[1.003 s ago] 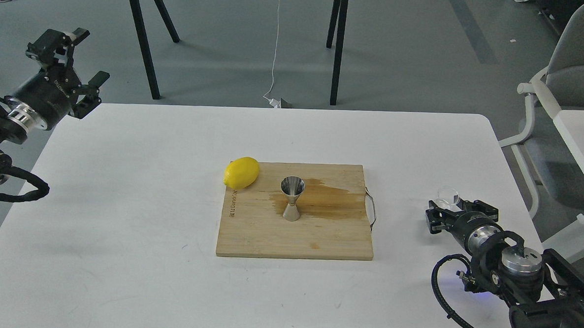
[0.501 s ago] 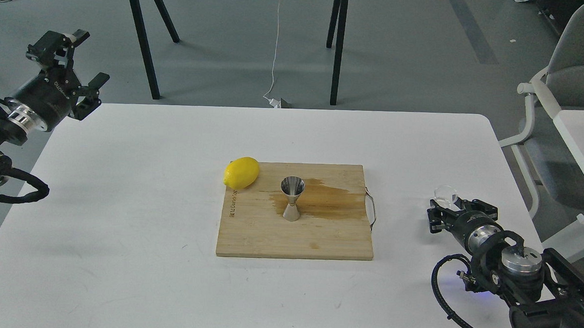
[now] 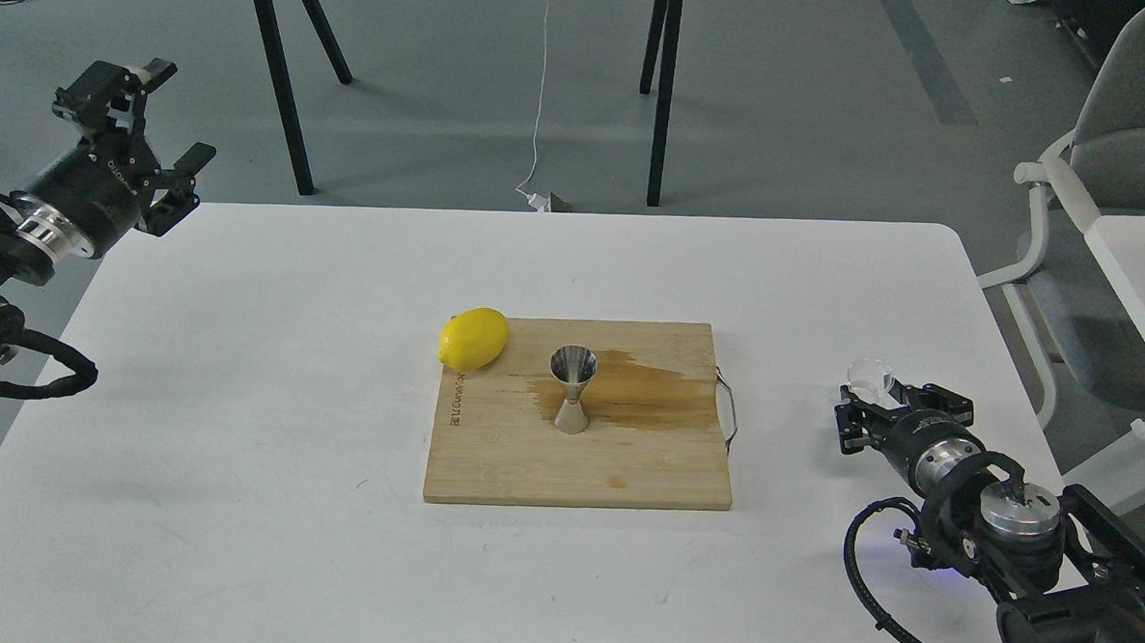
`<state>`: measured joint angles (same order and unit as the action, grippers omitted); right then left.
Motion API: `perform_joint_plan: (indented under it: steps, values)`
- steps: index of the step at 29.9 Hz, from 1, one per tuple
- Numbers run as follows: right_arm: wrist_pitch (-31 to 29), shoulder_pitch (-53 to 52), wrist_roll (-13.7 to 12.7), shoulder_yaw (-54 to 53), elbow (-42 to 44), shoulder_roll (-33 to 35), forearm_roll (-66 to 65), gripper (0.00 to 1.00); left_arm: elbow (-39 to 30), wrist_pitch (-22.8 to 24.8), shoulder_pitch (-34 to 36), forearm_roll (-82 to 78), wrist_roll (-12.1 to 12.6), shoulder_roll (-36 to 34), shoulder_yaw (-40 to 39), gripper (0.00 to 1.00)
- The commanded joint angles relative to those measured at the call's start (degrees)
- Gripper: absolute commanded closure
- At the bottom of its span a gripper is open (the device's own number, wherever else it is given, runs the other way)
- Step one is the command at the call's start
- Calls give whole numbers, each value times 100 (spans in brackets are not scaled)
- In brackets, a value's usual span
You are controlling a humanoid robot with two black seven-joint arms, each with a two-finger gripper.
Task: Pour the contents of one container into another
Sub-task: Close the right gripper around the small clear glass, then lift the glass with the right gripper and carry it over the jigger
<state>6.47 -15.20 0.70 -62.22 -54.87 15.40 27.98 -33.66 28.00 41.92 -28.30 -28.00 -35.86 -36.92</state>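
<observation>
1. The white table carries everything; nothing on it but the glass cup has shifted since the earlier frames.
2. The wooden cutting board lies at the table's centre, with a dark wet stain across its upper right part.
3. The right gripper, at four o'clock from the board, has crept slightly left and away from me compared with a second ago. It sits around the glass cup, but whether its fingers press the glass cannot be told.
4. The left gripper hangs off the table's ten o'clock corner, fingers spread wide, empty, unmoved.
5. The lemon rests on the board's ten o'clock corner.
6. The steel jigger stands upright mid-board.
7. The glass cup, clear, has moved with the gripper.
</observation>
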Motion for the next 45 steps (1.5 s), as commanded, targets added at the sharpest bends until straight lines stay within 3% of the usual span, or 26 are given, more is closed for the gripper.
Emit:
perform_joint_plan:
  steps: [1, 25, 45]
  values:
    - [-5, 0, 0, -1, 3, -2, -3, 50, 0, 0, 0, 0, 0, 0, 0, 0]
    - [-137, 0, 26, 272, -366, 7, -144, 52, 0, 0, 0, 0, 0, 9, 0, 0]
    - [127, -422, -9, 886, -1237, 33, -1304, 53, 0, 0, -9, 149, 0, 141, -9, 0]
